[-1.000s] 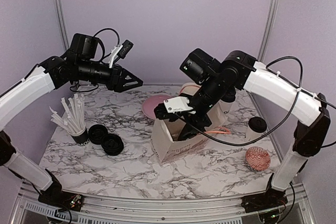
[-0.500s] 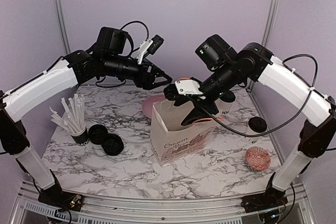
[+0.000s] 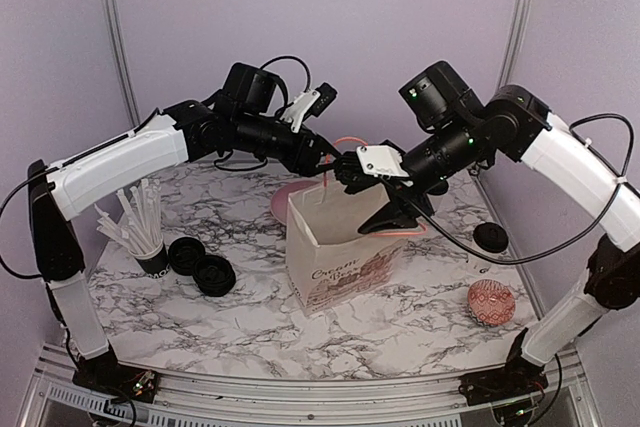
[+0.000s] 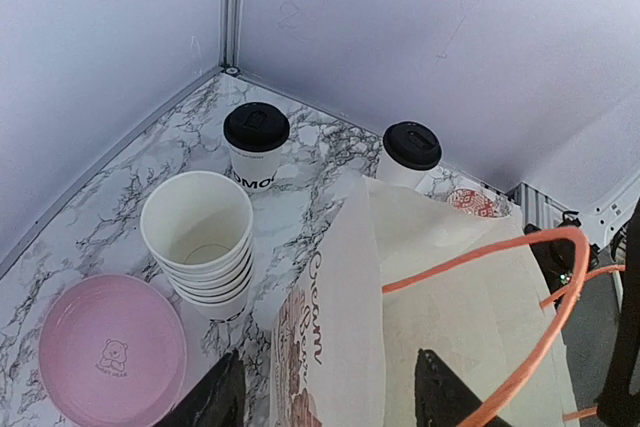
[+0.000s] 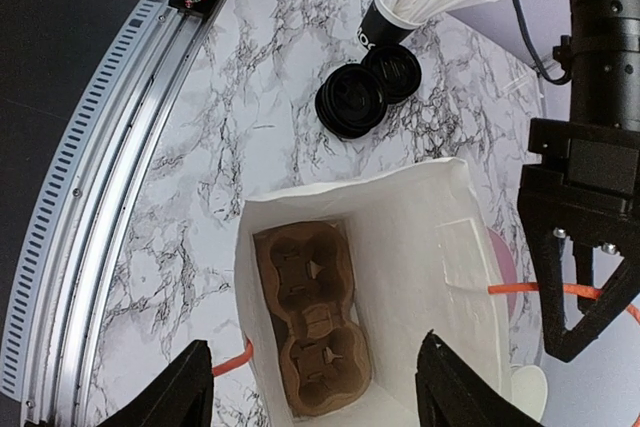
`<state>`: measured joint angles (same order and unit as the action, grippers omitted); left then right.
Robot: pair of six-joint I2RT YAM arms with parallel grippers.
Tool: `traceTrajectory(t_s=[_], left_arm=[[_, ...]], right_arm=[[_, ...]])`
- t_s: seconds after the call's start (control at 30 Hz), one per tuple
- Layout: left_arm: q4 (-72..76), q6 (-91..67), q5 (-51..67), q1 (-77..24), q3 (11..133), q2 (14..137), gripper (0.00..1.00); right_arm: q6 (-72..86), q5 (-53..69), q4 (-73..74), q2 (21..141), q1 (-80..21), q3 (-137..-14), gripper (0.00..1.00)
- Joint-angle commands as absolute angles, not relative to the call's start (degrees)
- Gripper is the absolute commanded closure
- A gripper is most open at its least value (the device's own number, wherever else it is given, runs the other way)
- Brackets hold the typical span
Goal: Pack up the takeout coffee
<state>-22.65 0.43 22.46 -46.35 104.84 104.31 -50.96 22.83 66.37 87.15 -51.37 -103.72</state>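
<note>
At the middle of the marbled worktop (image 3: 200, 327) stands a white paper bag (image 3: 345, 262), mouth open, with a brown cardboard cup carrier (image 5: 310, 317) lying flat on its bottom. Above that mouth the right gripper (image 5: 315, 342) hangs with its fingers spread wide and nothing between them. The left gripper (image 4: 330, 359) is at the bag's far rim, fingers also spread — the bag's upper edge lies between them, and an orange handle (image 4: 500, 272) loops up just beside. Whether a finger touches the handle I cannot tell.

The two takeout coffee cups (image 4: 256, 147) are outside the bag. Both stand upright with their black lids on, on the worktop beyond the bag and toward the walls. One shows black lettering; the other stands just behind the bag's top edge. Next to the lettered one is a stack of empty white cups (image 4: 198, 237), and nearer the camera lies a pink plate (image 4: 110, 352).

On the left of the worktop — well apart from the bag — a cup of white-wrapped straws (image 3: 140, 232) stands with loose black lids (image 3: 203, 267) just beside it.
</note>
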Motion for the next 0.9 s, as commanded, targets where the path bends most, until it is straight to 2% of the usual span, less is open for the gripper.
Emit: traceTrajectory(t_s=[0.0,0.17,0.37,0.57,0.73,0.87], left_arm=[[-22.88,0.45,18.16,-47.1,105.96,102.34,0.43],[-24.58,1.74,14.32,-47.02,103.45,97.16,0.34],[-29.72,0.74,15.27,-47.09,105.41,100.63,0.32],[-36.37,1.86,12.71,-47.07,108.91,104.71,0.33],[-40.07,2.66,9.16,-47.07,109.62,106.0,0.42],[-40.77,2.94,8.87,-47.07,110.44,106.43,0.65]], right_arm=[[-50.2,22.75,64.6,85.37,-50.58,-103.42,0.33],[-49.87,23.38,64.0,84.41,-50.38,-103.84,0.33],[-48.3,22.92,62.78,84.4,-48.49,-106.44,0.33],[-46.16,27.32,62.01,83.56,-41.62,-110.22,0.33],[-43.41,32.25,57.34,79.83,-34.84,-107.68,0.33],[-42.09,32.35,54.84,77.93,-31.89,-103.31,0.33]])
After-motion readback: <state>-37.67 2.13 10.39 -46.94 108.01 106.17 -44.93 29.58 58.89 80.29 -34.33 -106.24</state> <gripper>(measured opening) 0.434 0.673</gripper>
